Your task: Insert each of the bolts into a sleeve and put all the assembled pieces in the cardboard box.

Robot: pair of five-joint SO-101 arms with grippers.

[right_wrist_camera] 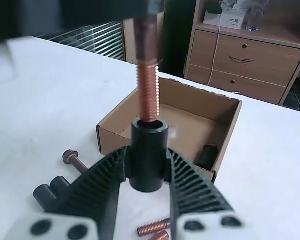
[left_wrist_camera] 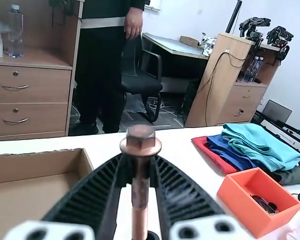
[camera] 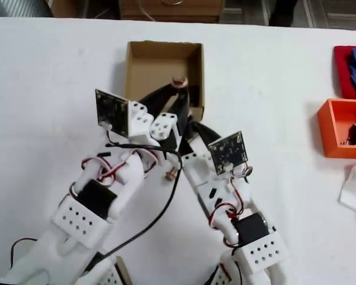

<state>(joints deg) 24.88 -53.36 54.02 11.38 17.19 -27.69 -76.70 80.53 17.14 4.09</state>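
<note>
The bolt [left_wrist_camera: 140,146] is clamped upright, head up, by the left gripper [left_wrist_camera: 140,161]. Its threaded end is held just above the upright sleeve [right_wrist_camera: 149,137], which is clamped by the right gripper [right_wrist_camera: 148,156] near the cardboard box [camera: 160,62].

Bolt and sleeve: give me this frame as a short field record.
left end effector: shut on copper bolt, head up
right end effector: shut on black sleeve, upright
mating: threaded tip just above sleeve mouth, not yet in
cardboard box: open, one dark piece inside
table: loose bolt and spare sleeves beside the box
</note>
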